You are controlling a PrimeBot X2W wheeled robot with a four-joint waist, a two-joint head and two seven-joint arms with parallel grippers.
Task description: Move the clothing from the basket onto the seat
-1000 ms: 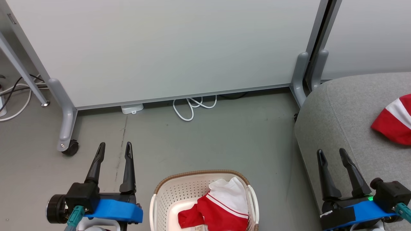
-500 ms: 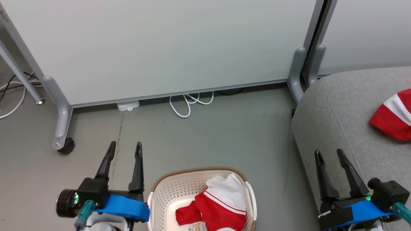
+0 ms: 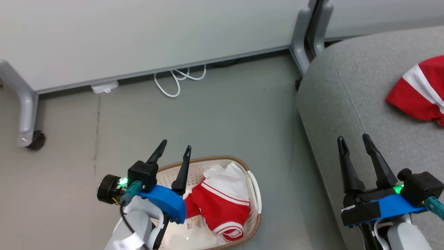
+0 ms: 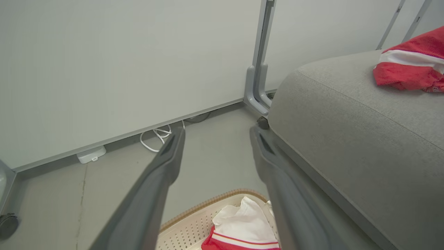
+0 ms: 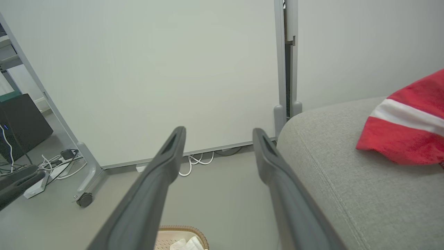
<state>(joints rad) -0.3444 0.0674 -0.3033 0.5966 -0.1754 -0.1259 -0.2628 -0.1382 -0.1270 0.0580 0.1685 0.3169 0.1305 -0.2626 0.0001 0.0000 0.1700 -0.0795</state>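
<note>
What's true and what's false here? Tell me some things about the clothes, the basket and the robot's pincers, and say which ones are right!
1. One red top lies in the basket, a second top on the seat. True.
2. The left pincer and the right pincer are open. True.
3. The basket stands on the seat. False: it's on the floor.
4. The left pincer holds cloth. False: it's empty.
</note>
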